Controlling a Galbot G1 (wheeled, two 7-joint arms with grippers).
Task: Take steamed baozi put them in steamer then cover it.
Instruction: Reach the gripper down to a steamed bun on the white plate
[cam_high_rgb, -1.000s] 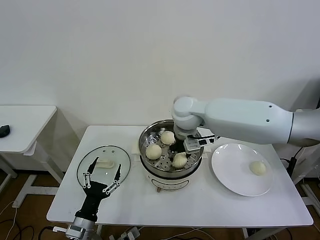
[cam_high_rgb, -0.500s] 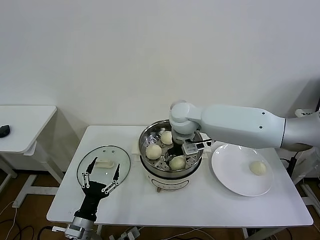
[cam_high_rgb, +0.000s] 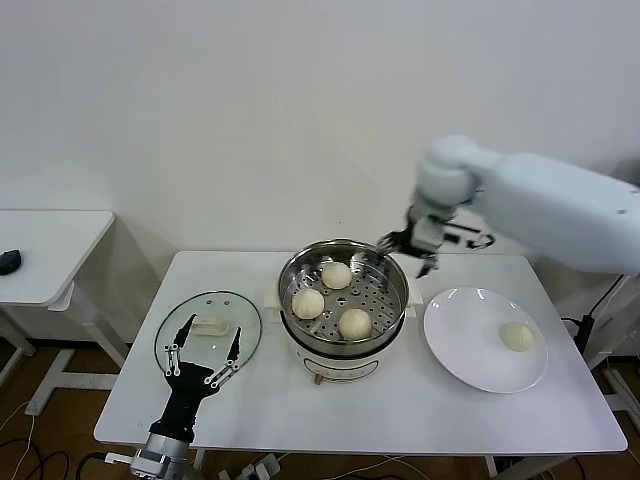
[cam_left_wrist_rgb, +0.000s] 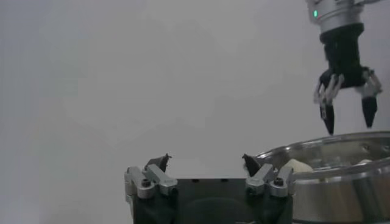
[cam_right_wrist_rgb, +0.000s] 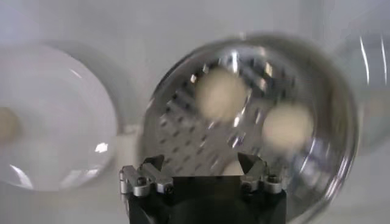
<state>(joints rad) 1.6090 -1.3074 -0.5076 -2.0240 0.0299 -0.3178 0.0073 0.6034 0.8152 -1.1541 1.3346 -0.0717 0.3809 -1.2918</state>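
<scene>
Three cream-white baozi (cam_high_rgb: 354, 323) lie in the shiny steel steamer (cam_high_rgb: 385, 266) on its cream pot base at the table's middle. A fourth baozi (cam_high_rgb: 517, 336) sits on the white plate (cam_high_rgb: 460, 345) to the right. My right gripper (cam_high_rgb: 411, 248) is open and empty, raised above the steamer's far right rim. Its wrist view looks down on the steamer (cam_right_wrist_rgb: 183, 131), the baozi (cam_right_wrist_rgb: 222, 93) and the plate (cam_right_wrist_rgb: 55, 122). My left gripper (cam_high_rgb: 204, 352) is open and empty, high over the glass lid (cam_high_rgb: 222, 305). The left wrist view shows the steamer (cam_left_wrist_rgb: 329, 182) and the right gripper (cam_left_wrist_rgb: 347, 115).
The clear glass lid with a cream handle (cam_high_rgb: 209, 326) lies flat at the table's left. A second small white table (cam_high_rgb: 50, 250) with a dark object (cam_high_rgb: 8, 261) stands to the far left. A white wall is behind.
My right gripper has let go of the third baozi in the steamer and risen up and to the right, out of the basket. The left arm has not moved.
</scene>
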